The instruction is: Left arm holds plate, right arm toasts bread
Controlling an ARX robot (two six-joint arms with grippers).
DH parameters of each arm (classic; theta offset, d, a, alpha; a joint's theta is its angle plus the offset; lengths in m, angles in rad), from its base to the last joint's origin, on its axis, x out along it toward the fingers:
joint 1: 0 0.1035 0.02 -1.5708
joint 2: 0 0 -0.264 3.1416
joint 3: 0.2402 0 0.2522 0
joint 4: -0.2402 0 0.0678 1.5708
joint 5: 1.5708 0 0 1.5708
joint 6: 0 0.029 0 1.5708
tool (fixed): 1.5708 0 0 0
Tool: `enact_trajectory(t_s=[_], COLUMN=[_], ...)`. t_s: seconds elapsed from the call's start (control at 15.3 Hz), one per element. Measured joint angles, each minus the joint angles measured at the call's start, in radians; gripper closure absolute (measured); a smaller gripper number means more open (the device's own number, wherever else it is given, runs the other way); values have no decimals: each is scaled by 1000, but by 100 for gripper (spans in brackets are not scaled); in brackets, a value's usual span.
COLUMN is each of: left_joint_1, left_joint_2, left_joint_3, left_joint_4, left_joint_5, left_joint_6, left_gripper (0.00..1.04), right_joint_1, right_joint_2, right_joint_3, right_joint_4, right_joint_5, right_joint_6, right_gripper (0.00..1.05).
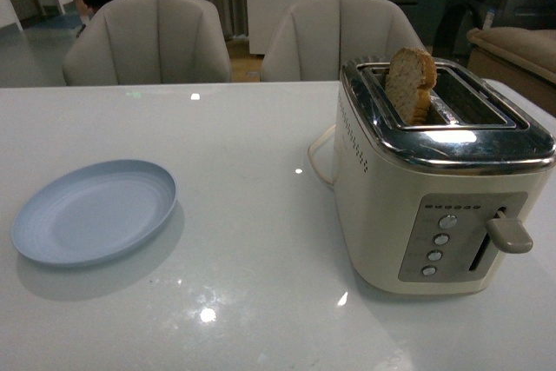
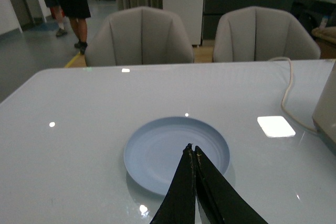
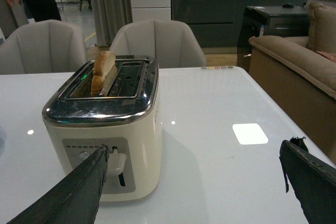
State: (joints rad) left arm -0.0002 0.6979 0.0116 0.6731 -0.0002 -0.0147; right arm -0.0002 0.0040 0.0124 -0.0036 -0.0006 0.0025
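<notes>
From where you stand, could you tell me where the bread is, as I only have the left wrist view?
Observer: The bread stands in a slot of the toaster, its top sticking out.
Operator: Is the lever pressed down?
Observer: No, the lever sits near the top of its track.
Operator: And the right gripper?
Observer: The right gripper is open and empty, facing the lever side of the toaster.

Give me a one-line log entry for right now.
bread upright in toaster slot | plate empty on table | left gripper shut | right gripper open
</notes>
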Motion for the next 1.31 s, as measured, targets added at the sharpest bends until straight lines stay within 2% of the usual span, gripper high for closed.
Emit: enact_trajectory(t_s=[0.52,0.65,0.91,1.04,1.17,1.31], left_joint_1=[0,0,0,0,0,0], left_joint_2=[-117,-195,-493,-533,-683,-689], left_joint_3=[0,0,-1,-1,0,0], left_joint_4=[-104,-181,-466,-511,-684,-682], left_joint_5=[0,0,0,0,0,0], left_joint_6=[0,0,0,0,0,1], left_gripper=[103,103,103,103,103,103], right_joint_1=[0,0,0,0,0,0], right_joint_2=[0,0,0,0,0,0], right_joint_3=[0,0,0,0,0,0], right_joint_4=[0,0,0,0,0,1], right_joint_5=[0,0,0,0,0,0], right_joint_6=[0,0,0,0,0,0], right_gripper=[6,6,6,6,6,6])
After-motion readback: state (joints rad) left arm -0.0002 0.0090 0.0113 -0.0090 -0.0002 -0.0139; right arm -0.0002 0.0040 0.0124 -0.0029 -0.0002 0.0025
